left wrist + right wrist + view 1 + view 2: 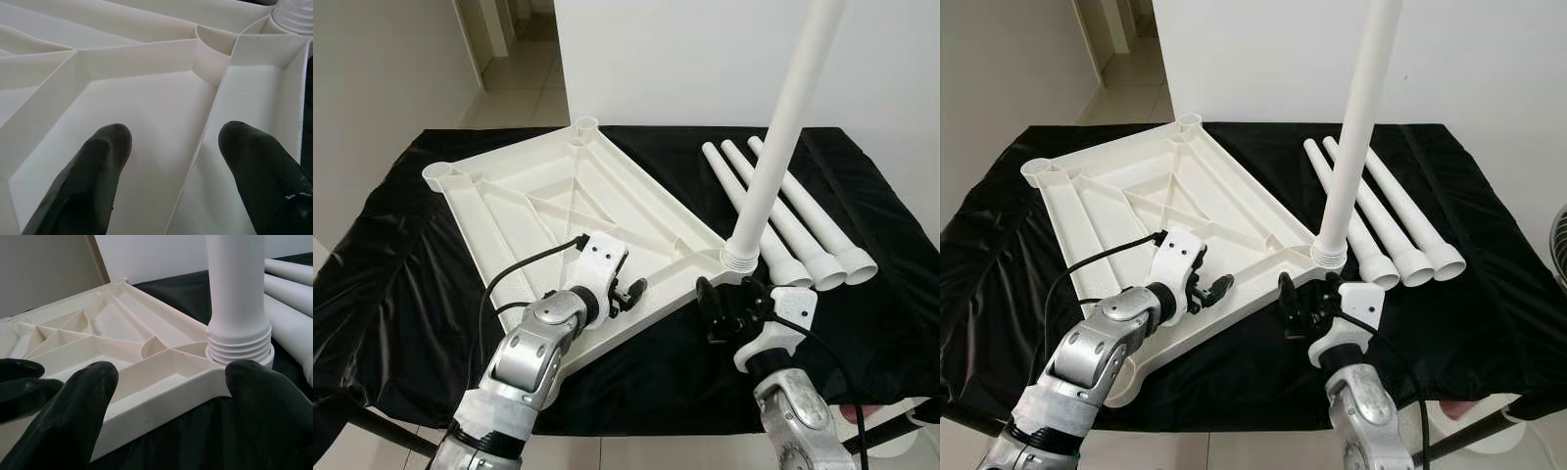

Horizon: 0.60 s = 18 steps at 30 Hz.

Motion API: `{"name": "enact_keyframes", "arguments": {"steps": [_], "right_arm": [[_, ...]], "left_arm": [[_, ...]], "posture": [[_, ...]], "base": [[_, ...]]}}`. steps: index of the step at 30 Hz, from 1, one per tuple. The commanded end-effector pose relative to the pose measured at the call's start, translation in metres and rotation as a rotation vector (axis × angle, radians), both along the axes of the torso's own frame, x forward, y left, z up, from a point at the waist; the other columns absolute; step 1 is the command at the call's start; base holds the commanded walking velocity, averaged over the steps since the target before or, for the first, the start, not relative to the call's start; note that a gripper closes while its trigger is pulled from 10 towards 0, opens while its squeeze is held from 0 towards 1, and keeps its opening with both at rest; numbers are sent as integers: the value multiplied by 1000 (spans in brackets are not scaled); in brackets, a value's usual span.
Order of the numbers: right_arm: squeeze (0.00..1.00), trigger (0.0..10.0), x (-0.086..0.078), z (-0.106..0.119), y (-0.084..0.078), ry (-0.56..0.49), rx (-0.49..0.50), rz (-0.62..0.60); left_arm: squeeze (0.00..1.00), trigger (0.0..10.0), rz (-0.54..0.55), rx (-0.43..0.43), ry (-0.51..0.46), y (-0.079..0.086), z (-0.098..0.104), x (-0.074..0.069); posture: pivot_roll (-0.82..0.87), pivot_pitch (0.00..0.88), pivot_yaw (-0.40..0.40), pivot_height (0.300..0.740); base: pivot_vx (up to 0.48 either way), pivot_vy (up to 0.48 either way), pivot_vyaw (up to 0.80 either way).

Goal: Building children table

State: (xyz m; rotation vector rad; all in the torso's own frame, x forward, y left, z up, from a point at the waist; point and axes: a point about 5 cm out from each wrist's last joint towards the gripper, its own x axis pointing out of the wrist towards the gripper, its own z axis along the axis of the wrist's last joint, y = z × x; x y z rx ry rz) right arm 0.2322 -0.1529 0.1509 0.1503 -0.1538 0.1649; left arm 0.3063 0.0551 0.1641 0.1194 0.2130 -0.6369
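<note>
On the counter (401,294), draped in black cloth, the white plastic tabletop (548,211) lay upside down, its ribbed underside facing up and one corner reaching toward the robot. Going left to right: the left hand (628,291) rested over the near edge of the tabletop, fingers parted and holding nothing; the left wrist view showed both black fingertips (98,161) poised above an open rib compartment. Next, one leg (773,147) stood upright in the near right corner socket, its threaded collar still visible above the socket rim, so I judged it seated but possibly not screwed fully home. The right hand (729,311) sat just below that corner, fingers spread wide with nothing between them, near the socket but not gripping the leg. Farther right, three spare legs (793,215) lay side by side on the cloth, flared ends toward the robot.

By my assessment, one leg of four was fitted; three remained, and the sockets at the far and left corners stood open. The tabletop appeared clean, rigid and undamaged, with diagonal ribbing intact.
</note>
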Motion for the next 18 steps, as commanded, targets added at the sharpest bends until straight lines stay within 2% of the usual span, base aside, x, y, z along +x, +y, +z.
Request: {"name": "enact_keyframes", "arguments": {"steps": [1,8,14,18], "right_arm": [[0,10000,-2,1,2,6,4,9],[0,10000,-5,4,1,7,1,4],[0,10000,-5,4,1,10,4,1],[0,10000,-8,8,6,1,8,12]], "left_arm": [[0,10000,137,38,11,6,-5,4],[0,10000,164,96,78,5,-17,5],[0,10000,169,111,109,5,-22,5],[0,10000,232,112,135,7,-25,11]], "posture": [[-79,88,75,740],[-83,100,76,740],[-80,102,76,740],[-80,106,80,740]], "base": [[0,0,0],[0,0,0],[0,0,0],[0,0,0]]}}
